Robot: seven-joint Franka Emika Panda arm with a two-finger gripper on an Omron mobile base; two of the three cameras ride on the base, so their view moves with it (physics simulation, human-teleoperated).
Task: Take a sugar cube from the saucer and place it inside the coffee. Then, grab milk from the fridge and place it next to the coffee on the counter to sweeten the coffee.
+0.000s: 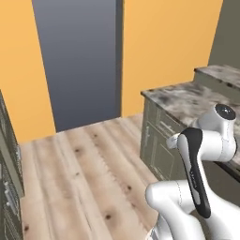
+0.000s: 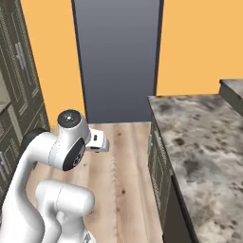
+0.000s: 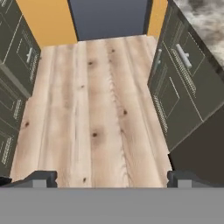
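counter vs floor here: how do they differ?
The counter is mottled grey-brown stone; the floor is pale wood planks with dark knots. The counter sits raised on olive-grey cupboards, to the right in both base views; the floor lies low, running between the cupboard rows toward the grey doorway. Both are flat and level.

It was a home kitchen; a mottled stone counter (image 2: 199, 142) ran along the right over olive-grey panelled cupboards (image 3: 179, 83); more cupboards (image 3: 15, 52) stood left; pale wood floorboards (image 1: 89, 173) led to far orange walls (image 1: 164, 42).
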